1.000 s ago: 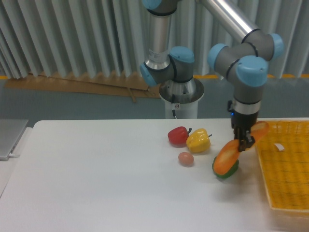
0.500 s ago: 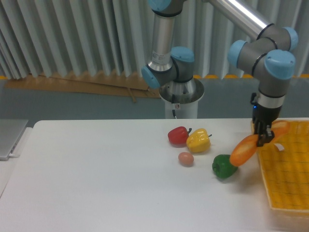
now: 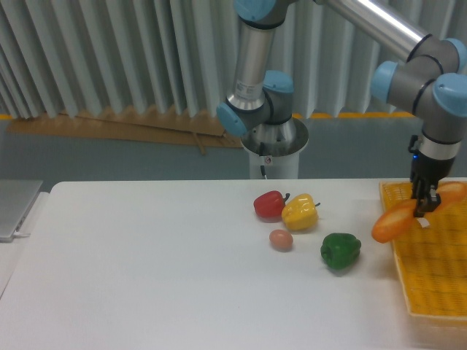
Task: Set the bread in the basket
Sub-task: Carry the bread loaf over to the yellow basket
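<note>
Carrying the bread [image 3: 408, 214] rightward, the gripper [image 3: 423, 206] now hangs over the left edge of the yellow basket [image 3: 438, 270], its fingers [image 3: 419, 198] clamped on the loaf near its middle. A second ago the baguette hung lower, above the green pepper [image 3: 341, 250], and hid part of it; half a second ago it was just right of the pepper, already reaching across the basket's left rim. Now the pepper stands fully uncovered on the worktop [image 3: 146, 270], and the loaf is tilted, its left end low and poking out past the basket's left wall, its right end higher and over the weave. The red pepper [image 3: 269, 205], yellow pepper [image 3: 300, 212] and the small egg [image 3: 281, 239] sit where they sat, untouched, left of the pepper. By my reading the transfer is nearly done: a little more travel to the right should bring the whole loaf inside the walls before the drop, since letting go here risks the low end catching on the rim
</note>
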Available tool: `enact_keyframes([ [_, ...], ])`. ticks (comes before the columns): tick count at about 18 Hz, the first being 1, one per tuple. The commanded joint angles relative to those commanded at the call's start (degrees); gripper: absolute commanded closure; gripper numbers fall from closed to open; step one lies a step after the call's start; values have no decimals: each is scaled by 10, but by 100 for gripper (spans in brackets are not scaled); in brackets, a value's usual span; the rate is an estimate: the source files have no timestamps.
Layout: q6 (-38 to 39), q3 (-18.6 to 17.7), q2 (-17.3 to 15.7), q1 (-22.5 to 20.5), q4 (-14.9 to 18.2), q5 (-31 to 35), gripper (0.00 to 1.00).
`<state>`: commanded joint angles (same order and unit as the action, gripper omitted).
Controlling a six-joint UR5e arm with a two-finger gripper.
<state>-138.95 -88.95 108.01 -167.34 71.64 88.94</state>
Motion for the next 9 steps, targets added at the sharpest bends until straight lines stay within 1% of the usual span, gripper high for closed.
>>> enact_keyframes([
  [1, -3, 1, 7, 0, -4, 0, 54],
  [4, -48, 3, 25, -11, -19, -2, 54],
  [6, -52, 3, 30, -16, -23, -3, 54],
  [8, -55, 4, 39, -18, -39, -4, 54],
  [9, -59, 5, 42, -19, -41, -4, 54],
])
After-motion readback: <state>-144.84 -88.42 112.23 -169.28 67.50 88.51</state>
